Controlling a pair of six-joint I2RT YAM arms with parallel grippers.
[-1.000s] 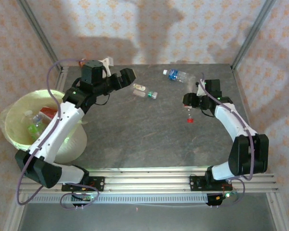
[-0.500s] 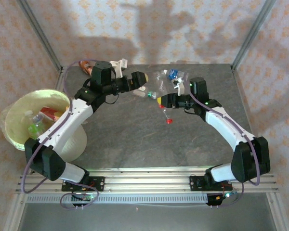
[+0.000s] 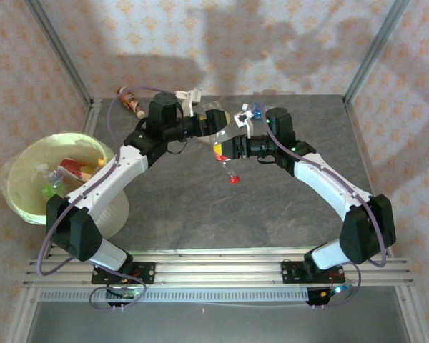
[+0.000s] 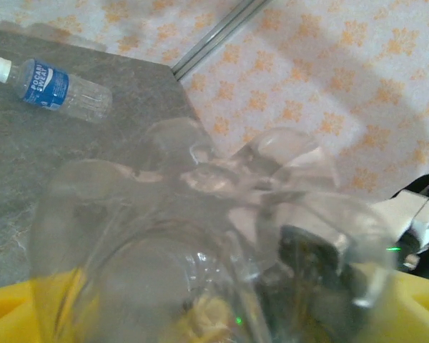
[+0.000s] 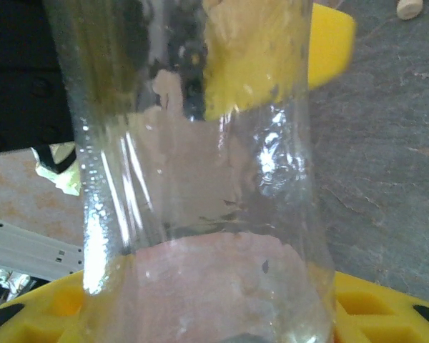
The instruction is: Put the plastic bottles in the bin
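A clear plastic bottle [image 3: 229, 168] with a red cap hangs above the middle of the table, cap end down. My right gripper [image 3: 225, 151] is shut on it; in the right wrist view the bottle [image 5: 200, 179] stands between the yellow fingers [image 5: 386, 307]. My left gripper [image 3: 218, 123] meets it from the left, jaws wide apart around the bottle's [image 4: 200, 236] base, which fills the gap between them. The pale yellow-green bin [image 3: 14, 171] stands off the table's left edge with several bottles [image 3: 57, 175] inside.
A blue-labelled bottle [image 4: 53, 84] lies at the table's back, just behind the two grippers [image 3: 256, 111]. An orange-labelled bottle [image 3: 129, 98] lies at the back left corner. Metal frame posts rise at both back corners.
My right gripper has carried the red-capped bottle left and up. My left gripper has swung right to meet it at the bottle's base.
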